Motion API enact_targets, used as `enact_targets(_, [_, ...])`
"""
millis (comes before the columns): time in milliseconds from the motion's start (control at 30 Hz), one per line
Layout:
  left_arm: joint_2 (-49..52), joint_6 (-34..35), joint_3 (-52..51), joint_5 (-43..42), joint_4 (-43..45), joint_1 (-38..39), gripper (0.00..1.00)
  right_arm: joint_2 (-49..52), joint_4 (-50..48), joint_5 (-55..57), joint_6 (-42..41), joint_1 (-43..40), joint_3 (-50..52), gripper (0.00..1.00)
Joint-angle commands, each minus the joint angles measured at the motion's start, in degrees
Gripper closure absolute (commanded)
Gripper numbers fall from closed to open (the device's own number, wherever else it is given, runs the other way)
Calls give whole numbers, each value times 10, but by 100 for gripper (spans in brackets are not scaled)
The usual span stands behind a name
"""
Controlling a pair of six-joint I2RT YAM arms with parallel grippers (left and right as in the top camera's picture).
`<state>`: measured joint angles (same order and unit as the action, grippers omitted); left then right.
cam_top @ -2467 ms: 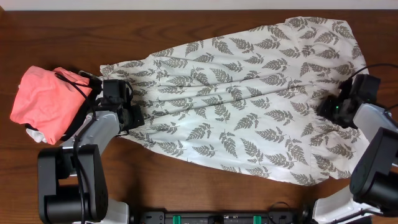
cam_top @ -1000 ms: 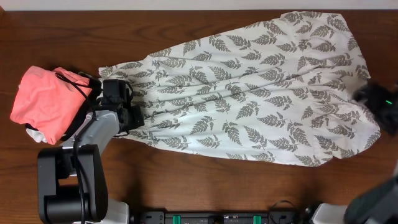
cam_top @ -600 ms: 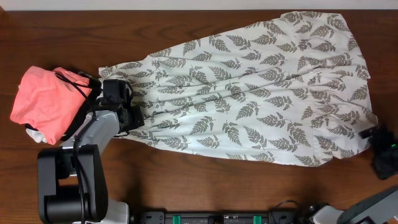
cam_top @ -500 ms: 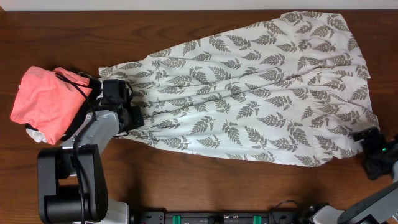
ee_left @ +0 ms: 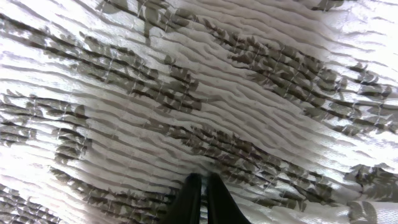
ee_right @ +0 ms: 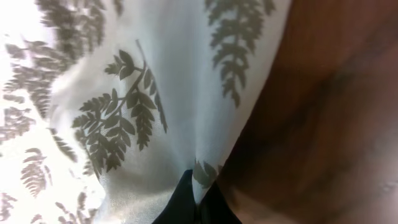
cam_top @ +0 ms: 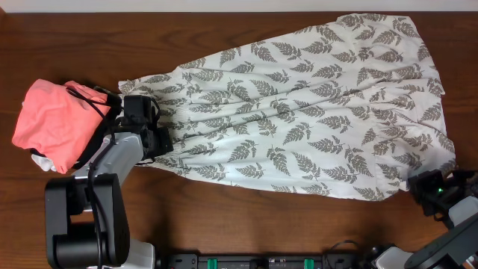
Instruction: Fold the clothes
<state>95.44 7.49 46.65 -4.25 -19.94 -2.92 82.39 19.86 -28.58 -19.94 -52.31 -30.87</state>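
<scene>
The clothes (cam_top: 299,104), a long white garment printed with grey fern leaves, are gripped at both ends.

The left tool (ee_left: 203,186) has its two dark fingers pressed together with a pinch of the gathered, ribbed fabric between them, so it reads as clenched on the clothes. From overhead it sits on the near edge of the garment's narrow end. The right tool (ee_right: 196,193) is likewise clamped on the clothes. Its wrist view shows the fingers closed over a fold at the very edge of the cloth, with bare wood just beside it. From above, this tool sits at the near right corner of the wide hem.

Between the two tools the garment lies open on the worktop (cam_top: 224,33). It runs from the narrow end on the left to the broad hem on the right, fairly flat, with soft gathers along its length. A salmon-pink garment (cam_top: 56,123) lies bunched at the far left, near the left arm.

As for progress, the laying-out looks about done, but no part of the fern-print cloth is doubled over itself. The folding itself appears not to have begun, so every fold is yet to be made. With both tools holding the near edge, the first fold seems set up rather than under way.
</scene>
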Motion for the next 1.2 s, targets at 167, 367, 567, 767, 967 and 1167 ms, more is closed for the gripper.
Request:
enact_targets(167, [19, 1, -14, 19, -19, -7, 92, -88, 134, 6, 47, 87, -167, 99])
enact_targets(367, [19, 1, -14, 19, -19, -7, 92, -86, 200, 43, 109, 249, -232, 99])
enact_targets(567, [19, 1, -14, 19, -27, -7, 92, -35, 198, 149, 108, 397, -229, 75])
enact_targets(767, [19, 1, -14, 15, -27, -7, 92, 10, 213, 235, 108, 426, -229, 62])
enact_targets(967, [19, 1, -14, 7, -27, -7, 92, -2, 229, 260, 107, 384, -229, 59])
enact_targets(1167, [19, 1, -14, 7, -27, -7, 92, -15, 248, 232, 74, 310, -228, 60])
